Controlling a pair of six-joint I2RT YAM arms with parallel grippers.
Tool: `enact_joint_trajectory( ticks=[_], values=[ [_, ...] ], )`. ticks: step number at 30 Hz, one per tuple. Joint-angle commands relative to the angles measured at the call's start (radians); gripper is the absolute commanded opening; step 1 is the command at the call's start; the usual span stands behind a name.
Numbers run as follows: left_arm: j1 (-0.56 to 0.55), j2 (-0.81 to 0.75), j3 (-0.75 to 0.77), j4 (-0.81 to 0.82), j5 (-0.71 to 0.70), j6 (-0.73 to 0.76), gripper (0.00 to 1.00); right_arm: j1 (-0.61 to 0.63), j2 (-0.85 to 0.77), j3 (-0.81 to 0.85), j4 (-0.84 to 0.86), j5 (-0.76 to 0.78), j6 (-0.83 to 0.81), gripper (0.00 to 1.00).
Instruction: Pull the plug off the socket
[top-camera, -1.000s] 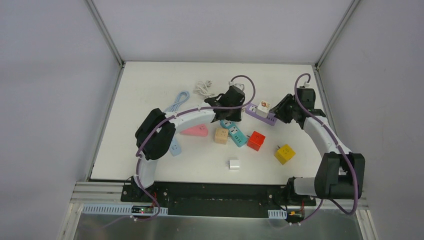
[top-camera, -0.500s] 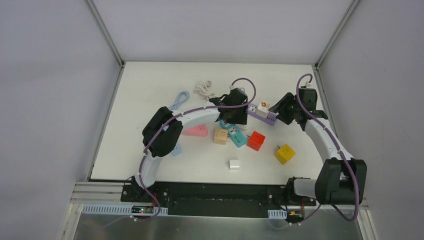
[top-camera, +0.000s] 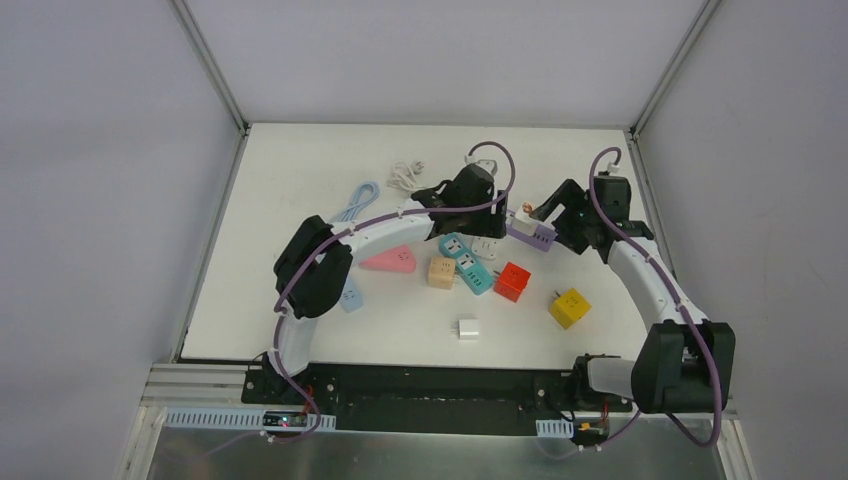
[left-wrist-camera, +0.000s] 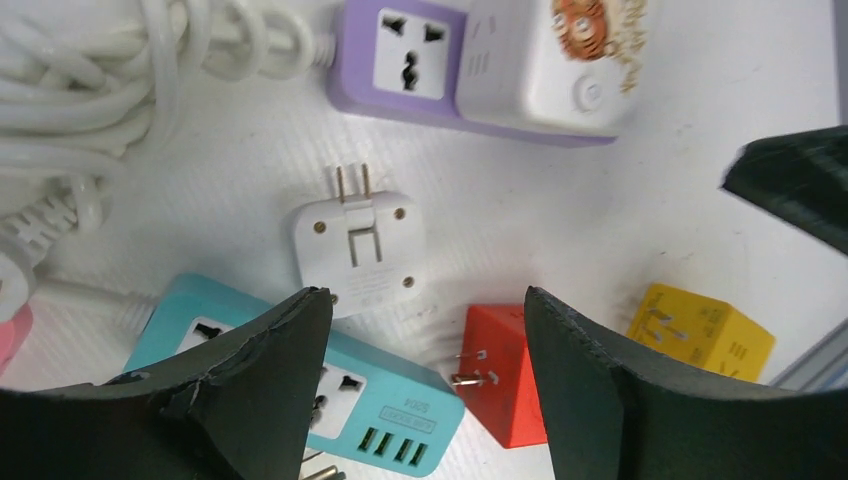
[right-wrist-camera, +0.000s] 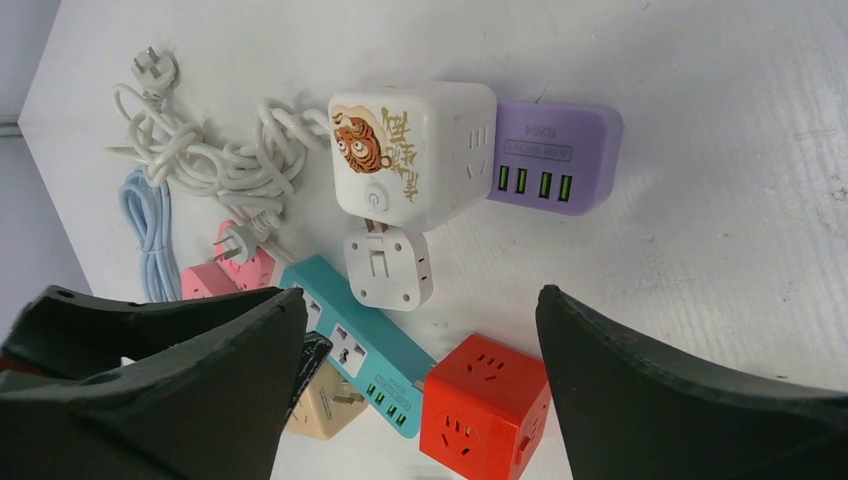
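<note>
Gaping wide and empty, both jaws hover near one purple socket (right-wrist-camera: 556, 150) carrying one tiger plug (right-wrist-camera: 415, 160).

A pink socket (top-camera: 392, 261), tan cube (top-camera: 442, 271), teal power strip (top-camera: 466, 263) and red cube (top-camera: 512, 281) lay mid-bench (top-camera: 300, 160), a yellow cube (top-camera: 569, 307) toward the right edge, a small white block (top-camera: 468, 328) near the front edge, and a white cable (top-camera: 406, 177) and blue cable (top-camera: 357, 203) toward the far edge.

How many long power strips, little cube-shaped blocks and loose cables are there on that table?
Power strips: 2, purple strip, teal strip
Cubes: 5, red cube, yellow cube, tan cube, small white cube, tiger-printed white cube on the purple strip
Loose cables: 2, white cable, light blue cable
Total: 9
</note>
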Motion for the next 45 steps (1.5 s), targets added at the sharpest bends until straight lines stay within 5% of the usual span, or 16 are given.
enact_joint_trajectory(
  ticks=[1,11,26,32,45],
  values=[
    [0.01,-0.026,0.069,0.037,0.014,0.014,0.72,0.055,-0.004,0.039,0.009,0.081,-0.004,0.88],
    [0.059,0.156,0.255,0.068,0.012,-0.144,0.7,0.176,0.151,0.14,-0.009,0.384,0.047,0.86],
    [0.105,0.33,0.399,0.053,0.072,-0.18,0.57,0.209,0.336,0.206,0.039,0.342,0.022,0.83],
    [0.107,0.392,0.424,0.033,0.134,-0.251,0.56,0.218,0.366,0.212,0.017,0.36,0.024,0.65],
    [0.09,0.436,0.483,-0.22,0.052,-0.266,0.46,0.22,0.333,0.248,-0.012,0.313,0.015,0.0]
  ],
)
